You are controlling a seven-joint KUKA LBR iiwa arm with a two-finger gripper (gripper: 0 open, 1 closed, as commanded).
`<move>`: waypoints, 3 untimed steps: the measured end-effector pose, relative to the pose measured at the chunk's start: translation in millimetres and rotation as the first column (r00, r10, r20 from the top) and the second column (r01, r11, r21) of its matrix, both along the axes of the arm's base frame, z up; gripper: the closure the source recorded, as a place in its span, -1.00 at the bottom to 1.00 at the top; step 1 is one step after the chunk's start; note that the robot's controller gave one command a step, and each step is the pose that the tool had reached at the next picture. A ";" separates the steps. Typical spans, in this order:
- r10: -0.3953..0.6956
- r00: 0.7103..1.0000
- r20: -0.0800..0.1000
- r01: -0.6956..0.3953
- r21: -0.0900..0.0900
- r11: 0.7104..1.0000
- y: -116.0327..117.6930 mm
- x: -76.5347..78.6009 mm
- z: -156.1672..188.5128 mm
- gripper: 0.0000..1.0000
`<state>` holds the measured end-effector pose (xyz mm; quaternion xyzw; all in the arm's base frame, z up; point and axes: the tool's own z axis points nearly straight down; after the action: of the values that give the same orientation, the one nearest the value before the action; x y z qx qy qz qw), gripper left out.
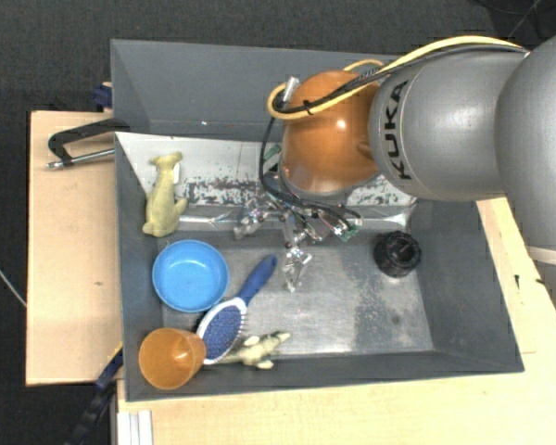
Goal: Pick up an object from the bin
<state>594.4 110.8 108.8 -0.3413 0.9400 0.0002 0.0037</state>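
My gripper (pixel 297 233) hangs low over the middle of the bin, under the arm's orange cover. Nothing shows held in it. Just below and to its left lies a blue hairbrush (pixel 238 308), its handle pointing up toward the gripper and its oval bristle head toward the front. A black round cap-like thing (pixel 396 252) sits on the bin floor to the gripper's right. A blue bowl (pixel 190 274) stands open side up to the left of the brush.
A pale yellow toy animal (pixel 163 197) lies against the back left wall. An orange cup (pixel 170 359) stands in the front left corner, with a small cream toy lizard (pixel 259 349) beside it. The arm and its cover hide the back middle of the bin.
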 end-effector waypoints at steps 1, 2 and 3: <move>0.268 0.964 0.000 -0.268 -0.002 0.964 16.2 -9.7 -35.5 -1.00; 0.264 0.964 -0.001 -0.264 -0.001 0.964 17.2 -8.2 -33.8 -1.00; 0.265 0.964 0.005 -0.265 0.000 0.964 18.4 -6.7 -31.8 1.00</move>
<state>587.6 129.2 77.0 -0.4641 0.8858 0.0002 0.0061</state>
